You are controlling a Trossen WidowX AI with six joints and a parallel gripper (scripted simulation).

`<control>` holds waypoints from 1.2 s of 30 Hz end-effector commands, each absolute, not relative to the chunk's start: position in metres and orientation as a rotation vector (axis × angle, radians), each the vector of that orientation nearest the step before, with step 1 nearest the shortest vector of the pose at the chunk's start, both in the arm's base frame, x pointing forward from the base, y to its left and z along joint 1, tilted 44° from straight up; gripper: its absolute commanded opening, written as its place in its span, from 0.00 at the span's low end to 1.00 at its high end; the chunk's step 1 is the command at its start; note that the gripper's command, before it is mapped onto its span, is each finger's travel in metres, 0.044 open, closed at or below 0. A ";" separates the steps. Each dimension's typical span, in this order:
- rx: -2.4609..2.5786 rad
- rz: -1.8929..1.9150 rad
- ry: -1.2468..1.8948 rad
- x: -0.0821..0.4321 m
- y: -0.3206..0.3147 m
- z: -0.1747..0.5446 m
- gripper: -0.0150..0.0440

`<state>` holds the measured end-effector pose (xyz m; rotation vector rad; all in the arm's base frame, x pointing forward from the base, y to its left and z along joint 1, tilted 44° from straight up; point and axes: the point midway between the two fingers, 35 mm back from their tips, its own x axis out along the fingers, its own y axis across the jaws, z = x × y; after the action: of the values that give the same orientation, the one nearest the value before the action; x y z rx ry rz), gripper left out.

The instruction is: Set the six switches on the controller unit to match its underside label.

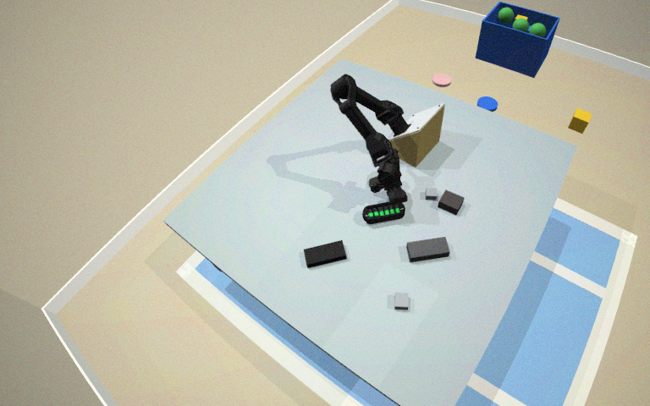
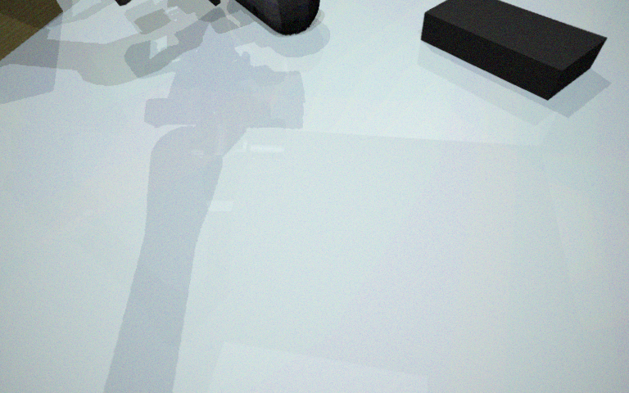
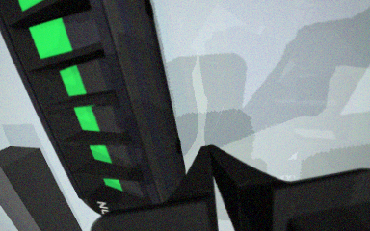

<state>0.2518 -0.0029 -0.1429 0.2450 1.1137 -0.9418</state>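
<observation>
The dark grey controller unit (image 1: 383, 213) (image 2: 289, 15) (image 3: 140, 96) sits on its base on the bench, mid-bench in the top view and cut off by the top edge in the exterior view. Its row of rocker switches shows green ends along one side. In the wrist view, the two green patches nearest the top look wider than the others; exact tilts are hard to tell. The label underneath is hidden. My gripper (image 1: 398, 198) (image 3: 207, 151) is shut and empty, low beside the unit's back long side near one end. Whether it touches the unit is unclear.
A black block (image 1: 325, 254) (image 2: 514, 34) and a grey block (image 1: 427, 249) lie in front of the unit. A small dark block (image 1: 450, 201) and a small light cube (image 1: 431, 194) lie right of it. Another light cube (image 1: 401, 301) lies farther forward. The wooden wedge (image 1: 421, 143) stands behind.
</observation>
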 end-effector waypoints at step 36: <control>0.242 -0.941 1.108 0.271 0.009 -0.156 0.25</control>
<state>0.2646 0.0056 -0.1534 0.2308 1.1152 -0.9442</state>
